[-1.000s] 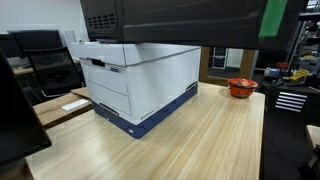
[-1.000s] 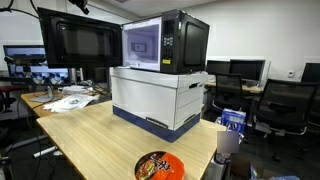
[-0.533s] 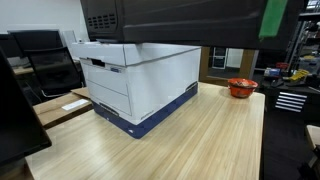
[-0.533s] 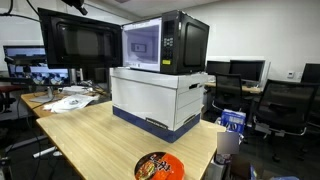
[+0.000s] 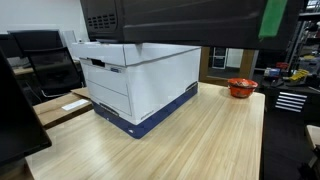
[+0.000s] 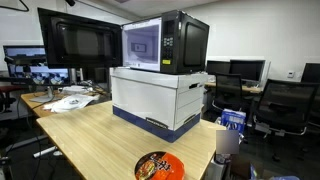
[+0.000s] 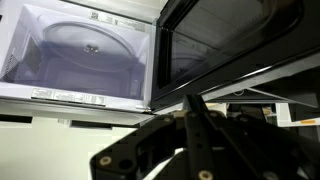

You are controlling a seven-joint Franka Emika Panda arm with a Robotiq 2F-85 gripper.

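Note:
In the wrist view a microwave [image 7: 85,50] stands open, with its white lit cavity and glass turntable showing. Its dark door [image 7: 225,40] is swung out to the right. My gripper [image 7: 193,104] comes up from the bottom edge just below the door's lower corner, its two fingers pressed together with nothing between them. In both exterior views the black microwave [image 6: 165,42] [image 5: 170,18] sits on top of a white and blue box [image 6: 160,98] [image 5: 140,80] on a wooden table [image 6: 90,135]. Neither the arm nor the gripper shows in those views.
A round orange bowl [image 6: 158,166] lies at the table's near edge. The same bowl [image 5: 242,87] stands at the far table corner in the other exterior view. Monitors [image 6: 75,42], papers [image 6: 65,101] and office chairs [image 5: 45,60] surround the table.

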